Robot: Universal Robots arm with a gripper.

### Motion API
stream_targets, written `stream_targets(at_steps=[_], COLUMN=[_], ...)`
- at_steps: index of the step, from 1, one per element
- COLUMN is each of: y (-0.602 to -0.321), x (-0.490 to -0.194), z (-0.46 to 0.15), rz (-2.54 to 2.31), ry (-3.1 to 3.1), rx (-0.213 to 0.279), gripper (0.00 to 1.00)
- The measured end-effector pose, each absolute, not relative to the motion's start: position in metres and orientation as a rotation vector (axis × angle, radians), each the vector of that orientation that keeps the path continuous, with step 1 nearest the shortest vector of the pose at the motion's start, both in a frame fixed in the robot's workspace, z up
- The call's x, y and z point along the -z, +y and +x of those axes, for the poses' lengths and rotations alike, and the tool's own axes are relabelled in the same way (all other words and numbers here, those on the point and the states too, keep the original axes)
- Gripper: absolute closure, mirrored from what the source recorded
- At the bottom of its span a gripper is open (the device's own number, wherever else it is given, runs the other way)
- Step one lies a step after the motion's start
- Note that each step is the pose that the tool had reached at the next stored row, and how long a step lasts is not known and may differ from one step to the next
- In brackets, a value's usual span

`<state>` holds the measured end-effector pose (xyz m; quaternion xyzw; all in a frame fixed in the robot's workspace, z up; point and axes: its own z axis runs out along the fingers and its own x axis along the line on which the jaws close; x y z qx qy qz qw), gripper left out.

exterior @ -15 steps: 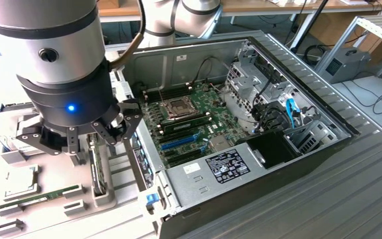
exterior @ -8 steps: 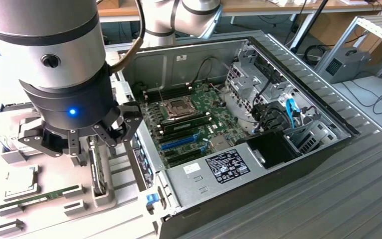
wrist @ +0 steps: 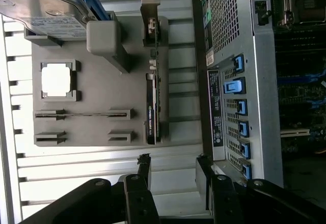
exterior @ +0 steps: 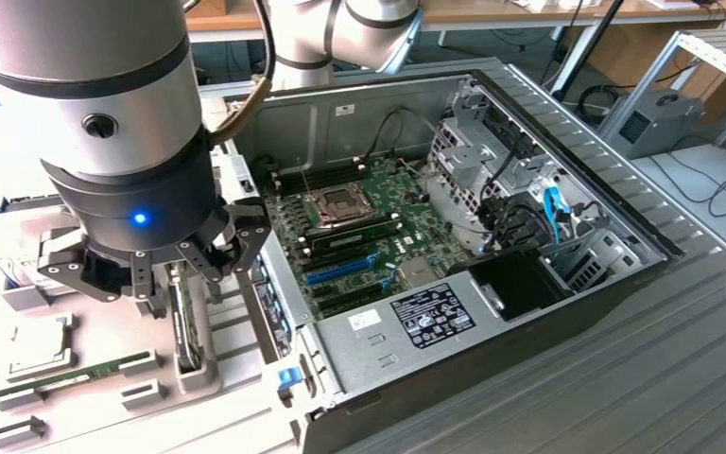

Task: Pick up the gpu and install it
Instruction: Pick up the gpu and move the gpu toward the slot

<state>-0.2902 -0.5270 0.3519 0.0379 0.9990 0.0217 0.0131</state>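
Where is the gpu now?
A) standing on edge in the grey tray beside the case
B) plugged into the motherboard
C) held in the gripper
A: the gpu stands on edge in the grey tray, and the open gripper holds nothing.

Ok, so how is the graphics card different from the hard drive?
The graphics card stands on its thin edge; the hard drive lies with its broad face showing. The card is black and green; the drive is silver with a white label. The card looks thinner than the drive. Both sit on the grey tray beside the computer case, with the open tool touching neither.
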Motion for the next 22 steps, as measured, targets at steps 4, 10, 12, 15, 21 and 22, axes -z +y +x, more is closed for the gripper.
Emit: stream_targets(at_steps=[4, 10, 12, 15, 21, 22], y=[-0.527, -0.527, -0.527, -0.527, -0.527, -0.527], x=[-0.35, -0.346, -0.345, -0.343, -0.339, -0.338], z=[-0.29, -0.29, -0.29, -0.29, -0.29, -0.29], rz=[0.118, 0.118, 0.118, 0.118, 0.118, 0.118], ry=[3.113, 3.112, 3.113, 3.113, 3.113, 3.112], rx=[-0.068, -0.068, -0.068, -0.068, -0.068, -0.068], gripper=[0.52, 0.52, 0.52, 0.52, 0.52, 0.52])
